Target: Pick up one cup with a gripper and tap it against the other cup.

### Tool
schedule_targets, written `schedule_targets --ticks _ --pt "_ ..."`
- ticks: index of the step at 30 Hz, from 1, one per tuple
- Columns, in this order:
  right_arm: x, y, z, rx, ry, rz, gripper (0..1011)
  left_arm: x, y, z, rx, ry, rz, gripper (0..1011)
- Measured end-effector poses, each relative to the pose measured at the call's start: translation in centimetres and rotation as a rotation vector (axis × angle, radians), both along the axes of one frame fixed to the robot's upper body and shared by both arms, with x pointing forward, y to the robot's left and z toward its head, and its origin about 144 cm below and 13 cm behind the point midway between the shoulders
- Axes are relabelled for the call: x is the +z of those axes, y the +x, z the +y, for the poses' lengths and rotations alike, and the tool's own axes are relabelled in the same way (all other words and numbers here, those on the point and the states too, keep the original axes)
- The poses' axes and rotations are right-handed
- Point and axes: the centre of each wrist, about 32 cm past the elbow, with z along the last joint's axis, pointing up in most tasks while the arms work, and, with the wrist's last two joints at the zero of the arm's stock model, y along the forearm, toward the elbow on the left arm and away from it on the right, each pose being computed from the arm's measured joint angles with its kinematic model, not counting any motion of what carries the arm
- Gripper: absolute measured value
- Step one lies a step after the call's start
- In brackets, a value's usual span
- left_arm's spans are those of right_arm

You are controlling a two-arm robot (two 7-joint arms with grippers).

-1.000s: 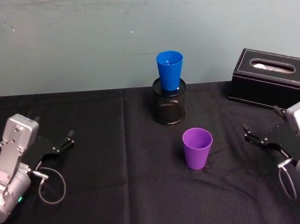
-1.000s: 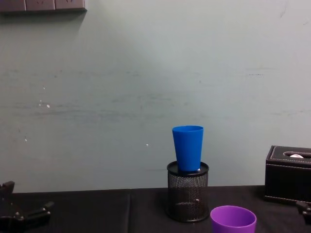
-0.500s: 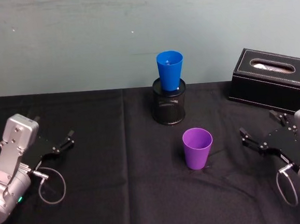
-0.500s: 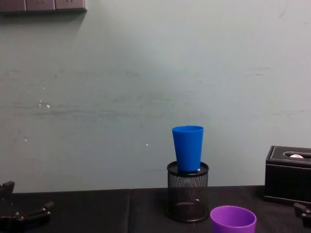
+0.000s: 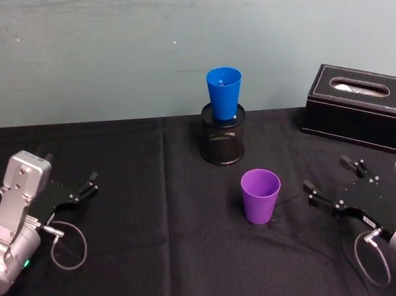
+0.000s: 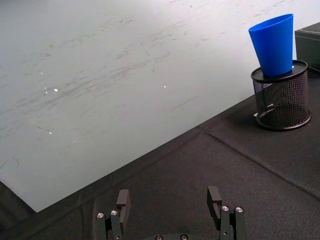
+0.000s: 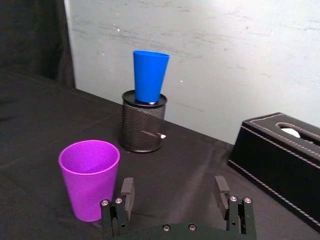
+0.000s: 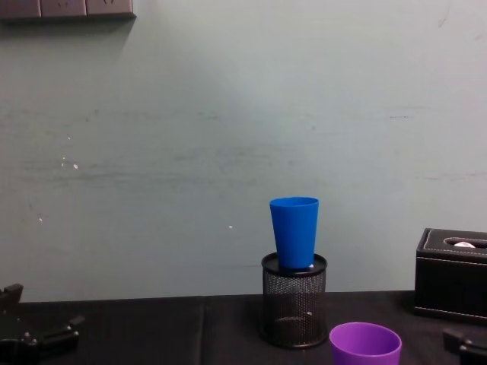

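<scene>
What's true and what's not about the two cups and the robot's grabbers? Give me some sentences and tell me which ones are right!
1. The blue cup stands on the black mesh holder. True.
2. The purple cup lies on its side. False: it stands upright on the black cloth.
3. The right gripper is holding the purple cup. False: it is open beside the cup, not touching it.
4. The left gripper is open and far from both cups. True.
5. The black tissue box sits on the robot's left. False: it is on the right, at the back.
</scene>
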Motion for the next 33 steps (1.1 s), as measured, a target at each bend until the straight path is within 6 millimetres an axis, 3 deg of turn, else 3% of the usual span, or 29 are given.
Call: schedule_targets --ticks 33 --pt "-1.7 0.0 3.0 0.149 0.049 0.076 1003 0.0 0.0 0.0 0.000 0.000 0.000 1011"
